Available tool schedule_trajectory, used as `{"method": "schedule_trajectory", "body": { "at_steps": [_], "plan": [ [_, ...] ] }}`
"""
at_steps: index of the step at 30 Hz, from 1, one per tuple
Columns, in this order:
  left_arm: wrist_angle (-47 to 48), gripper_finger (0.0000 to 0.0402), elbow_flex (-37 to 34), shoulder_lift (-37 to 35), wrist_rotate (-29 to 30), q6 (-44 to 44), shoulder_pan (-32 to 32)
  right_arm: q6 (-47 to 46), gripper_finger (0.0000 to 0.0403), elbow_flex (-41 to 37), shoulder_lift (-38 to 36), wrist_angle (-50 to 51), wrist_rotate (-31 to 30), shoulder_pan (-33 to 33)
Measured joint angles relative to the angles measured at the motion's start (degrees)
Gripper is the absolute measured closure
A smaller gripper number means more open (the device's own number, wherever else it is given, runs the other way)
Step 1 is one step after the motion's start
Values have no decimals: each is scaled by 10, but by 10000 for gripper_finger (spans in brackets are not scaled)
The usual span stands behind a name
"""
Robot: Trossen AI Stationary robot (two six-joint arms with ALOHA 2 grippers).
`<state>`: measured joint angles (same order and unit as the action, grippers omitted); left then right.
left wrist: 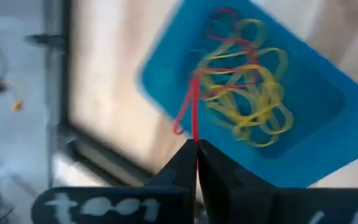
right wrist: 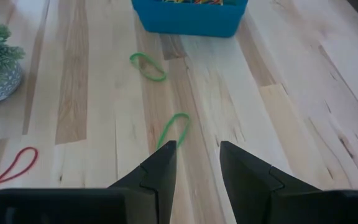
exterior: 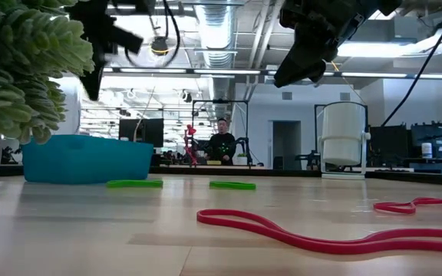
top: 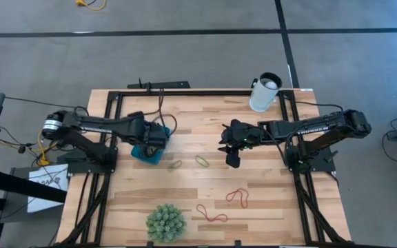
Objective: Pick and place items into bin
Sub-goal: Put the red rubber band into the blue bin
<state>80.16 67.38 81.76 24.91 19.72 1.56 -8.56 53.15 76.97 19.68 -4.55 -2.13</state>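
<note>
Left pincer (left wrist: 196, 149) clenched on red band (left wrist: 188, 112) over bin (left wrist: 328, 124), right pincer (right wrist: 194, 152) released above green band (right wrist: 174, 127)

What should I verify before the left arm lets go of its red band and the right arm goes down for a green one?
1. Left gripper shut on the red band: ok.
2. Red band hanging over the teal bin: partly; its lower loop hangs at the bin's rim, so cannot tell that it will land inside.
3. Right gripper open: ok.
4. Near green band ahead of the right fingers, lying flat on the table: ok.
5. Second green band apart from the first: ok.
6. Arms apart in the high view: ok.
</note>
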Motion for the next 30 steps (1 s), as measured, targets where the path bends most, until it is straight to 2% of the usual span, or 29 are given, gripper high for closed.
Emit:
{"method": "schedule_trajectory", "body": {
  "at_steps": [5,11,15,19,23,26,30],
  "plan": [
    [-71,401,-67,0,-32,-33,0,0,284,0,0,0,0,0],
    [-82,401,-71,0,-32,-46,0,0,284,0,0,-1,0,0],
    [-72,401,-29,0,-2,-79,3,0,284,0,0,-14,0,0],
    [-26,401,56,0,43,-103,4,0,284,0,0,-22,0,0],
    [10,401,123,-1,66,-92,3,0,284,0,0,-22,0,0],
    [17,401,125,-1,64,-76,6,0,284,0,0,-22,0,0],
    [8,401,88,-1,53,-65,10,0,284,0,0,-21,0,0]
  ]
}}
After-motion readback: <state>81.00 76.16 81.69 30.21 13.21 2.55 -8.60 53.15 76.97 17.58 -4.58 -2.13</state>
